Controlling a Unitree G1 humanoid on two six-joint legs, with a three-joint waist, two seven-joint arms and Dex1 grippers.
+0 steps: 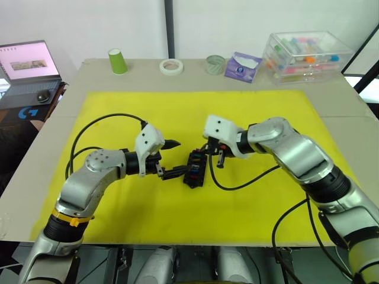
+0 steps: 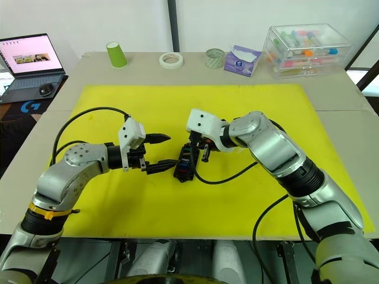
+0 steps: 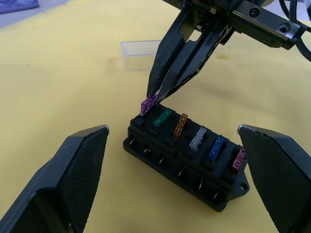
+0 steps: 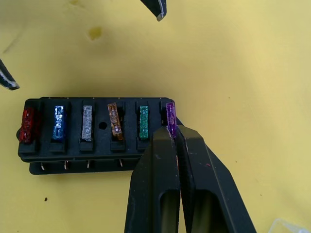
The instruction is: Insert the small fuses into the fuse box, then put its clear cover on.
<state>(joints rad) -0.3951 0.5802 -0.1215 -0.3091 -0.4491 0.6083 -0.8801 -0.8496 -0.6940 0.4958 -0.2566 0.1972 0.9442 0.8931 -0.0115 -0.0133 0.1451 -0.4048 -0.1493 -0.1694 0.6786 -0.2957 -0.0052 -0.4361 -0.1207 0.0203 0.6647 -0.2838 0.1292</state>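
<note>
The fuse box (image 4: 97,130) sits near the middle of the yellow mat (image 1: 195,106), between the two grippers. Five small fuses stand seated in one row along its top: red (image 4: 27,124), blue (image 4: 59,122), grey (image 4: 87,123), amber (image 4: 114,120) and green (image 4: 144,122). The sixth, a purple fuse (image 4: 170,116), is at the end slot, pinched between the closed fingertips of the right gripper (image 3: 158,94), which meets it from above at a slant; the grip is judged to be steadying the blade while it is pressed home, and whether it is fully seated cannot be told. The left gripper (image 1: 167,158) is spread wide and holds nothing. Its fingers (image 3: 73,179) flank the two ends of the box without clear contact, a stance judged to brace the box against sliding under the push. The clear cover (image 3: 138,47) lies flat on the mat just beyond the box, on the far side from the left gripper and behind the right one. Open mat surrounds the box on all sides, with the mat's edges well away. The paper cup (image 1: 118,61), tape roll (image 1: 171,66) and storage case (image 1: 305,54) stand along the far table edge, well apart from the work. The cable (image 1: 237,183) trailing near the box is the nearest obstruction.
</note>
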